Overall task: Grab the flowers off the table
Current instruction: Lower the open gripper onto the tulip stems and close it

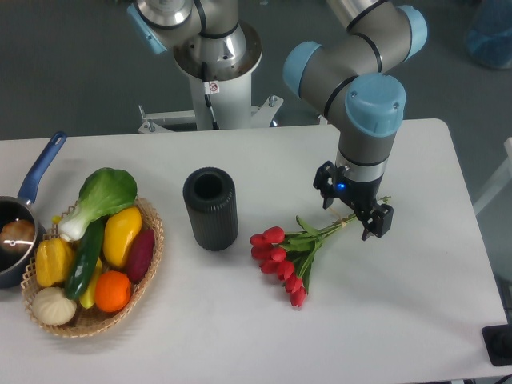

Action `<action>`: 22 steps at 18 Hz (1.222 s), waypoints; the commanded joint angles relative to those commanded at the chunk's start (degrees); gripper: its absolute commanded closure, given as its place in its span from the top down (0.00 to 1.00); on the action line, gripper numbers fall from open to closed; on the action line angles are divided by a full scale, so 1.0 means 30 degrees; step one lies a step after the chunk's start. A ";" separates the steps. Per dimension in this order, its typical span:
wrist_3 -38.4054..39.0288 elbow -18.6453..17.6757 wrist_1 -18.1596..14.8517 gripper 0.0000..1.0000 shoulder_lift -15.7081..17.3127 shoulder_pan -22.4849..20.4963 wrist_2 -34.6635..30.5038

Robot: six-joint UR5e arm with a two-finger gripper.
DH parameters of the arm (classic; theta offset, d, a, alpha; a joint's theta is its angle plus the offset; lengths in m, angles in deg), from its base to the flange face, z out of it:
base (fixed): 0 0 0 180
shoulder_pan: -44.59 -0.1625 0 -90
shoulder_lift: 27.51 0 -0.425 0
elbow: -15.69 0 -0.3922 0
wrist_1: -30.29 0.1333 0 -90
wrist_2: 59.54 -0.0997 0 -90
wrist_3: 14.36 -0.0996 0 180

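the step in hand looks like the approach to the grasp: the gripper (354, 210) hangs low over the stem end of the flowers (284, 254), which lie on the table (416, 288) right of the black cylinder (211, 209), its jaws spread and apparently straddling the thin stems without pinching them. next it likely needs to settle onto the stems and close before lifting. counted: one bunch of flowers, one cylinder, one basket (152, 232) of produce, one pot (20, 232).

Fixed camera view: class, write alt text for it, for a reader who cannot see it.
A robot arm's gripper hangs over the stem end of red flowers lying on a white table. To their left stands a black cylinder, then a basket of vegetables and a blue-handled pot.
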State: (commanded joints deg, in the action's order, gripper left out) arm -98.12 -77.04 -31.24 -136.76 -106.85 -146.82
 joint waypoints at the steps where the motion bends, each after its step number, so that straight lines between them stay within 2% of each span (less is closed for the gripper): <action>1: 0.0000 0.0000 0.0000 1.00 0.0000 0.0000 0.0000; 5: 0.0000 -0.0116 0.0029 1.00 -0.0029 0.0088 0.0379; 6: 0.0000 -0.0465 0.0058 1.00 -0.0145 0.0088 0.0497; 9: 0.0030 -0.1986 0.1723 1.00 -0.0176 0.0088 0.0527; 11: 0.0059 -0.2809 0.1934 1.00 -0.0176 0.0117 0.0527; 15: -0.0029 -0.2668 0.1963 1.00 -0.0614 -0.0087 0.0527; 19: -0.0293 -0.3076 0.2166 1.00 -0.1375 0.0028 0.0557; 21: -0.0293 -0.3134 0.3800 1.00 -0.2048 0.0146 0.0557; 22: -0.0293 -0.3193 0.4070 1.00 -0.2196 0.0233 0.0557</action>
State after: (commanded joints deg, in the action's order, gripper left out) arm -99.00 -86.61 -19.03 -143.34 -106.14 -145.15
